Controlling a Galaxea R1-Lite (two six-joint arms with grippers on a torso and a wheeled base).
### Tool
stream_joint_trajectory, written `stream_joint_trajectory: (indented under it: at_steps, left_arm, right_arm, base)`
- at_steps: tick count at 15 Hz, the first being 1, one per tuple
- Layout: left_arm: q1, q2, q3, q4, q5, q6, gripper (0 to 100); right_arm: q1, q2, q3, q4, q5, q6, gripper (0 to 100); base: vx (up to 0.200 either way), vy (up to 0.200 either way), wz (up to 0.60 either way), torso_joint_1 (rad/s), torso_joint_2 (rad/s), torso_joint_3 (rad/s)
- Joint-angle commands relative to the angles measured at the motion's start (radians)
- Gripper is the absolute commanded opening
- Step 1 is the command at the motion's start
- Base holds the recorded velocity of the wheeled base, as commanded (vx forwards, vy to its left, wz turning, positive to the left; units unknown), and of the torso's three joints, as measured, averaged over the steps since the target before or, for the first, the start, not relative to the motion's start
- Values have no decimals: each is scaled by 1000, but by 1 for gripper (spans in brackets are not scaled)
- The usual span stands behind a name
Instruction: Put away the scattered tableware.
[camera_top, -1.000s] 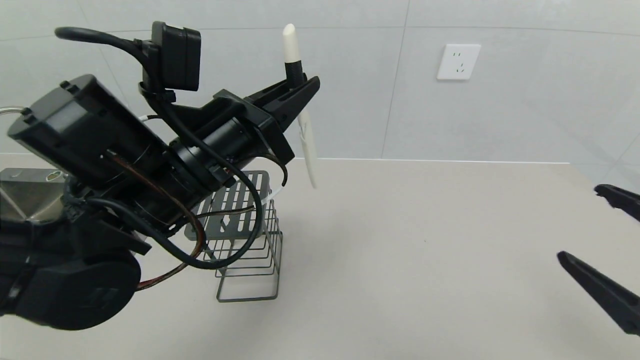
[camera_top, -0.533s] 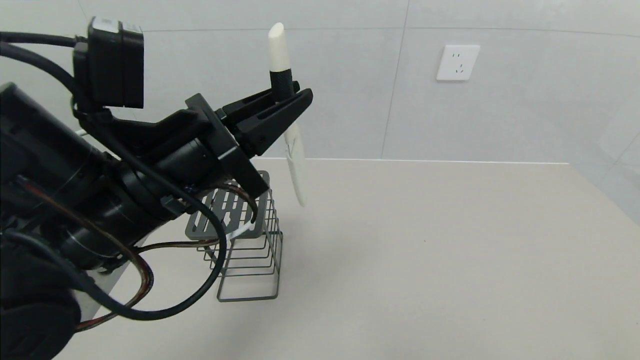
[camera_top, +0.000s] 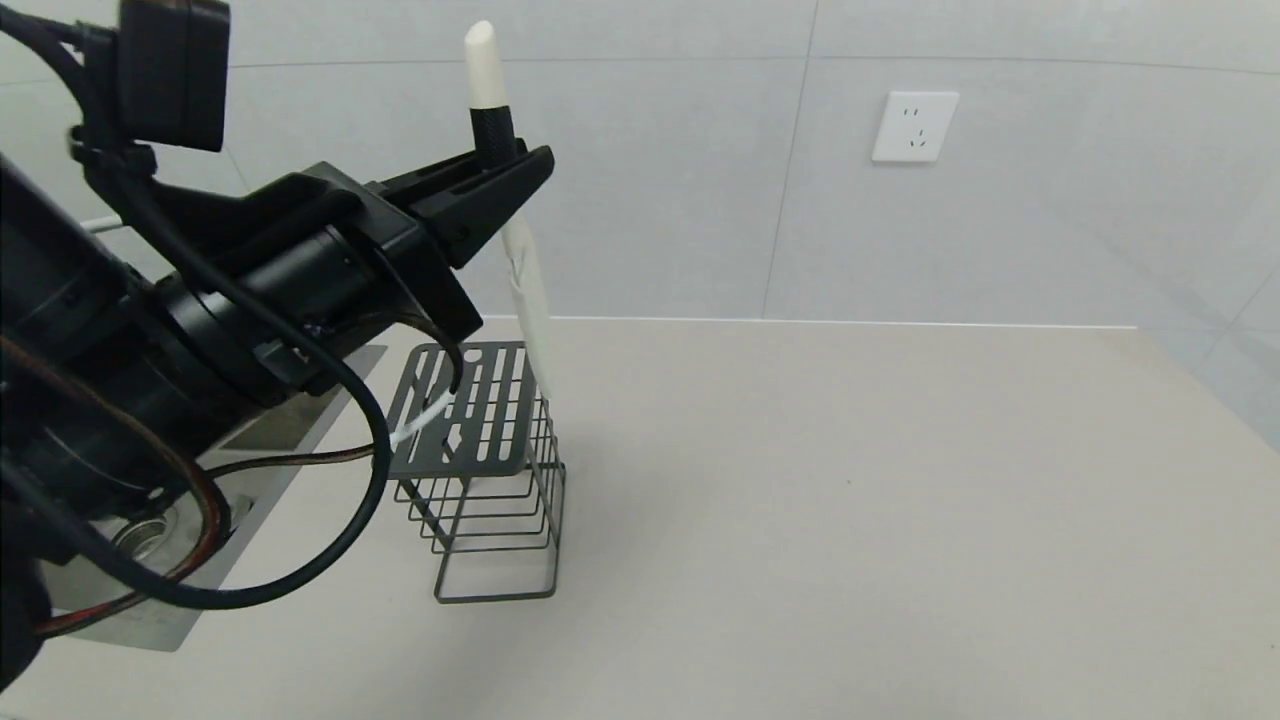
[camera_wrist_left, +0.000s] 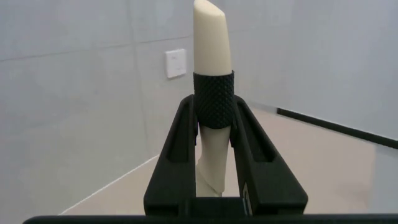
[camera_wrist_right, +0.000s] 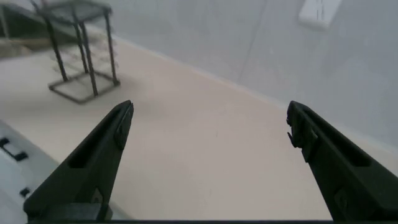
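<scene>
Left tool (camera_top: 508, 176) around one utensil (camera_top: 528, 292)

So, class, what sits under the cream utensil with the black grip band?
Below the cream utensil, held by the left gripper, stands a dark grey wire rack with a slotted top on the beige counter. The left arm covers part of the rack's left side.

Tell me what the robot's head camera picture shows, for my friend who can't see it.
The left gripper holds a cream-white utensil with a black band nearly upright, its lower end near the slotted top of a grey wire rack. The rack stands on a pale countertop; a white socket is on the wall behind.
</scene>
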Motion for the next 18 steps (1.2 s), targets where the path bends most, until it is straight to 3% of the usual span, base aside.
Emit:
stream_joint_trajectory:
  at_steps: [1, 5, 7, 9, 10, 15, 18]
  left_arm:
    - [-5, -16, -6, 19, 60, 0, 0]
    - [4, -21, -11, 28, 170, 0, 0]
    - [4, -22, -11, 28, 195, 0, 0]
    - [7, -13, -6, 31, 232, 14, 0]
    - [5, -4, -5, 39, 287, 32, 0]
    - [22, 105, -12, 25, 289, 40, 0]
    - [67, 139, -17, 18, 249, 85, 0]
  right_arm:
    - [-8, -40, -1, 43, -126, 88, 100]
    - [-8, -41, 0, 42, -131, 109, 100]
    - [-8, -40, 0, 42, -131, 111, 100]
    - [-8, -41, 0, 40, -131, 111, 100]
    - [-8, -41, 0, 40, -131, 111, 100]
    - [-8, -40, 0, 42, -131, 114, 100]
    - [-8, -40, 0, 42, -131, 114, 100]
  base:
    - [0, 0, 0, 0, 0, 0]
    - [0, 0, 0, 0, 0, 0]
    - [0, 0, 0, 0, 0, 0]
    - [0, 0, 0, 0, 0, 0]
    - [0, 0, 0, 0, 0, 0]
    - [0, 0, 0, 0, 0, 0]
    - [0, 0, 0, 0, 0, 0]
